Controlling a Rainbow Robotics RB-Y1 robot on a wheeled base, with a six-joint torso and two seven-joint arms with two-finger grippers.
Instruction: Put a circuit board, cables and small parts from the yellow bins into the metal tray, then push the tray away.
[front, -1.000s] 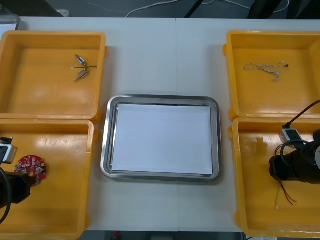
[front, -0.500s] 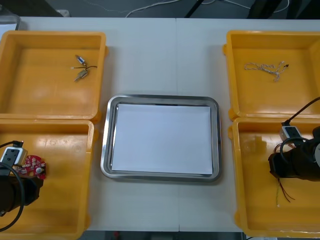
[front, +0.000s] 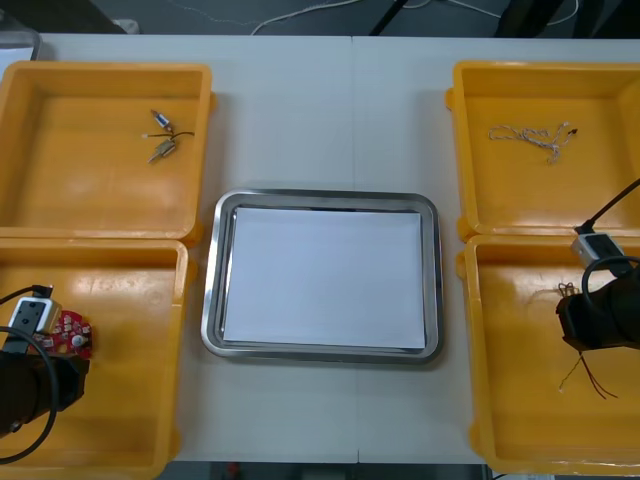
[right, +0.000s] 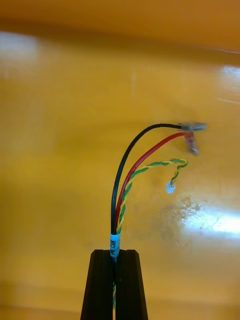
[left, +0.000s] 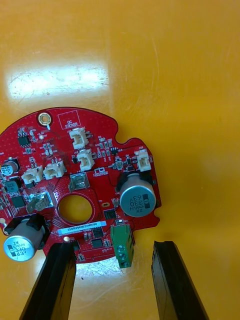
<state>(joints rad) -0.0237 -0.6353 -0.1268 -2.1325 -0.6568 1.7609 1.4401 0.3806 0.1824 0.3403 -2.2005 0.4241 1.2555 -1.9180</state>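
Circuit board (left: 75, 190), round and red, lies flat in the near left yellow bin (front: 130, 300), with my left gripper (left: 114, 247) at its edge, jaws apart. My right gripper (right: 114, 252) is clamped on a cable bundle (right: 131, 170) of black, red and yellow-green strands in the near right yellow bin (front: 510, 400). I judge the step in hand to be picking. Next, the left jaws must close on the board, and both loads go to the metal tray (front: 212, 300).

The round red circuit board (left: 75, 190) is cut off beside the left end effector (left: 114, 246); the cable bundle (right: 115, 242) vanishes inside the right end effector (right: 114, 255).
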